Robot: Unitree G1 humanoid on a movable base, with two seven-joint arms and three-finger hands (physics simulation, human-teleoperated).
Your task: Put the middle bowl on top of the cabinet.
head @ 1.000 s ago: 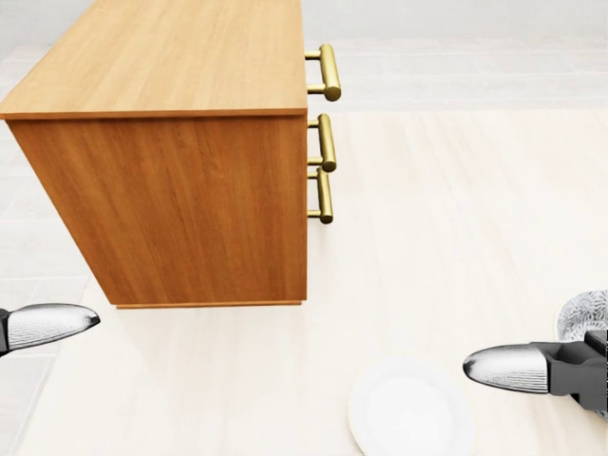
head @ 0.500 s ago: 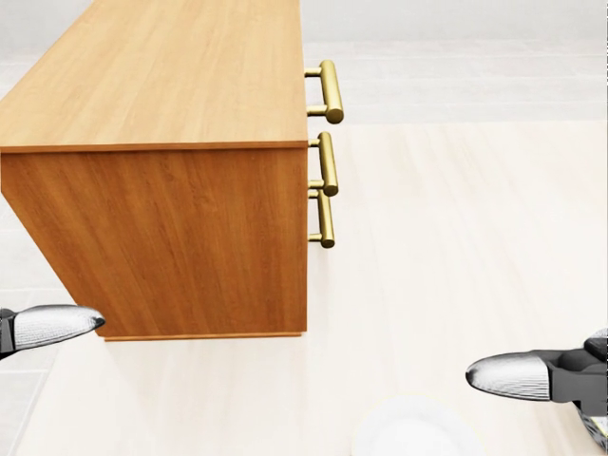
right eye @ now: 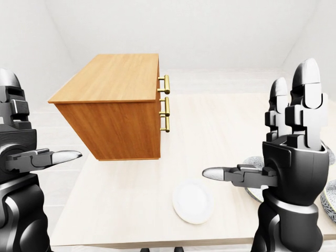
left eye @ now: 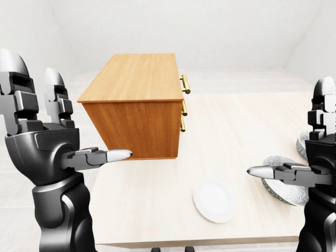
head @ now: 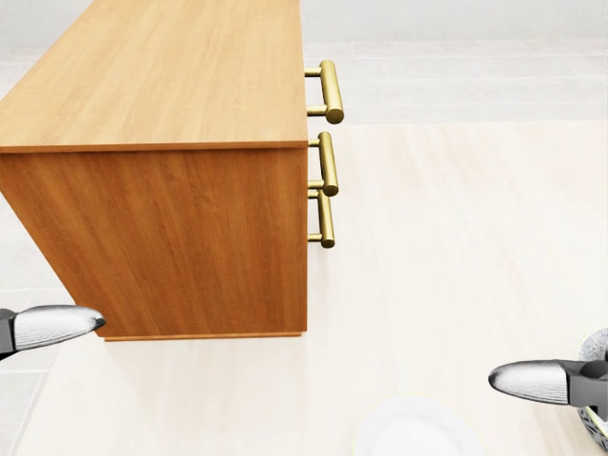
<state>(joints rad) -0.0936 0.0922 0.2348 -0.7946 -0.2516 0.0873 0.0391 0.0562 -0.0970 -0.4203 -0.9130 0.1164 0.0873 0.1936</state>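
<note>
The wooden cabinet (left eye: pixel 137 113) with brass handles (left eye: pixel 184 84) stands on the table's left part, and its flat top (left eye: pixel 137 76) is bare. A grey patterned bowl (left eye: pixel 286 184) sits at the right, partly behind my right thumb. Another bowl (left eye: pixel 301 144) peeks out above it, and a third bowl (right eye: pixel 331 195) shows at the right edge of the right-eye view. My left hand (left eye: pixel 71 113) is raised left of the cabinet, open and empty. My right hand (right eye: pixel 260 121) is raised over the bowls, open, touching nothing.
A white plate (left eye: pixel 212 201) lies on the pale table (left eye: pixel 236 126) below and right of the cabinet. The table's near edge (left eye: pixel 199 242) runs along the bottom. In the head view both thumb tips (head: pixel 57 325) and the plate's rim (head: pixel 413 427) show.
The head camera shifted: cabinet and plate slid down the picture, then held still. My right thumb tip has drawn toward the right edge. The left hand stays put.
</note>
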